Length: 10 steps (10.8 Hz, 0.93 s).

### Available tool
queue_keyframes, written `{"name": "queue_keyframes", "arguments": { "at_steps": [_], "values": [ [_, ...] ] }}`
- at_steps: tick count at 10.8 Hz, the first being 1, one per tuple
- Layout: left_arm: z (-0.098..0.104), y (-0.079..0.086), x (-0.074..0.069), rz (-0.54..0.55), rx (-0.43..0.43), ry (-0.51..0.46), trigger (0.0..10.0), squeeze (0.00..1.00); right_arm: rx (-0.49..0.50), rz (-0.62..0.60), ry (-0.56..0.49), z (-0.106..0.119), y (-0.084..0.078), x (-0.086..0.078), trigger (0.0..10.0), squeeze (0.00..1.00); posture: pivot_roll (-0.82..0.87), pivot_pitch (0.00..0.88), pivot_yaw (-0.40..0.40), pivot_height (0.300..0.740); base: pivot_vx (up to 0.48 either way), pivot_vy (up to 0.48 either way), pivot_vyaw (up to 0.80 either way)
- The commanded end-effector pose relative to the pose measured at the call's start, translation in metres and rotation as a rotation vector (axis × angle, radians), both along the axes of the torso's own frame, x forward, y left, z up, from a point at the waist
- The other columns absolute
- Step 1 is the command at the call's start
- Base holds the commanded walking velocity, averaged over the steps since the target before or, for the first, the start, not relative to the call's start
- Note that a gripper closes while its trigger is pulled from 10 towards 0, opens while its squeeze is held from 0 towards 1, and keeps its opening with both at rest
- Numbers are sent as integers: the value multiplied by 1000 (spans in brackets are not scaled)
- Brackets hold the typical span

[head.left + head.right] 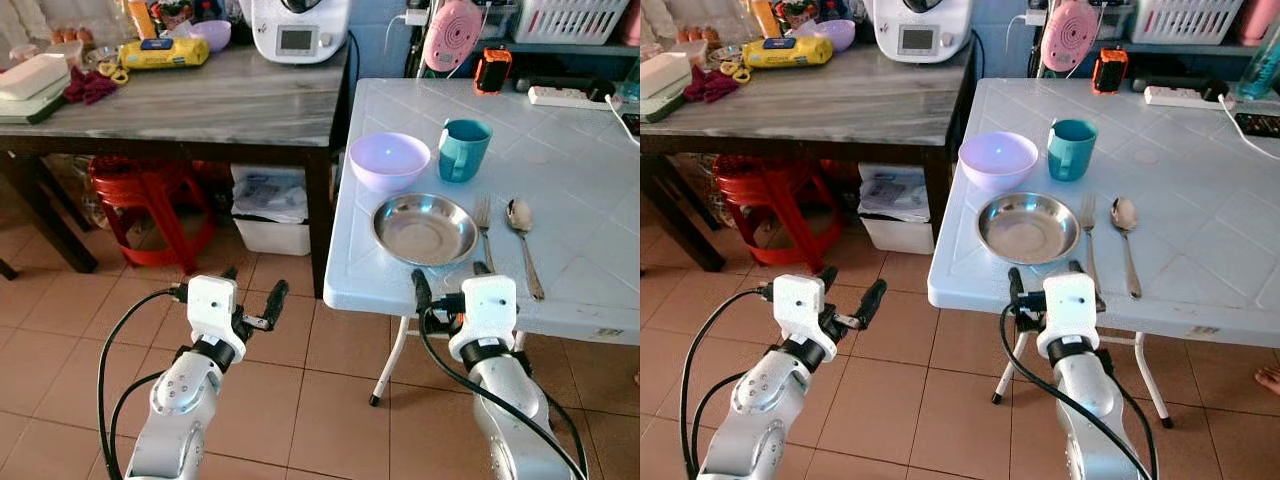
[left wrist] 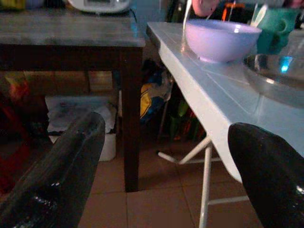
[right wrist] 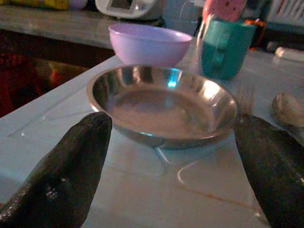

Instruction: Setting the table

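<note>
Right gripper (image 1: 448, 287), fingers spread, hovers at the table (image 1: 590, 300) edge just before the plate (image 1: 425, 229); left gripper (image 1: 252, 297), also spread, hangs over the floor. Fork (image 1: 485, 230) and spoon (image 1: 522, 240) lie right of the plate; bowl (image 1: 389, 160) and cup (image 1: 464, 150) sit beyond. Any nudge should stay low and level, clear of the fork.

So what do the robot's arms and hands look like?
Both arms are shiny silver tubes with thick black cables looping beside them. Each wrist ends in a white boxy block. The left gripper and right gripper each have two long, rounded black fingers, glossy up close.
</note>
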<state>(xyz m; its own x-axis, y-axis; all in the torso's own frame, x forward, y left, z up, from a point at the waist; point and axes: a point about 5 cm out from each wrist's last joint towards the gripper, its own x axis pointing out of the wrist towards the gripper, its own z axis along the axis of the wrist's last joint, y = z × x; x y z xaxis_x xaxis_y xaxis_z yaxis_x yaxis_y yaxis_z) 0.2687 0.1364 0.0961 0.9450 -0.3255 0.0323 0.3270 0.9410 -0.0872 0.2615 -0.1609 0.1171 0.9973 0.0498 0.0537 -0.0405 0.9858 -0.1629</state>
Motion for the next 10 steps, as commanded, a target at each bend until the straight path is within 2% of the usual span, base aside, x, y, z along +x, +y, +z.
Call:
{"name": "queue_keyframes", "arguments": {
  "at_steps": [1,2,3,5,10],
  "values": [
    [5,5,1,3,8,-14,10000,0,-16,-42,-66,14,-5,1,10000,0,-177,77,61,740,0,0,0],
    [5,6,-1,5,9,-12,10000,0,-21,-115,-93,20,-15,-1,10000,0,-179,83,62,740,0,0,0],
    [5,5,-2,-9,2,-14,10000,0,-10,-135,-89,21,-21,-2,10000,0,-185,89,67,740,0,0,0],
    [8,-1,-2,-47,-12,-24,10000,0,-34,-126,-99,23,-19,-3,10000,0,-193,93,72,740,315,0,0],
    [7,-2,-3,-68,-15,-18,10000,0,-40,-138,-98,23,-18,-6,10000,0,-201,99,78,740,343,0,0]
  ]
}}
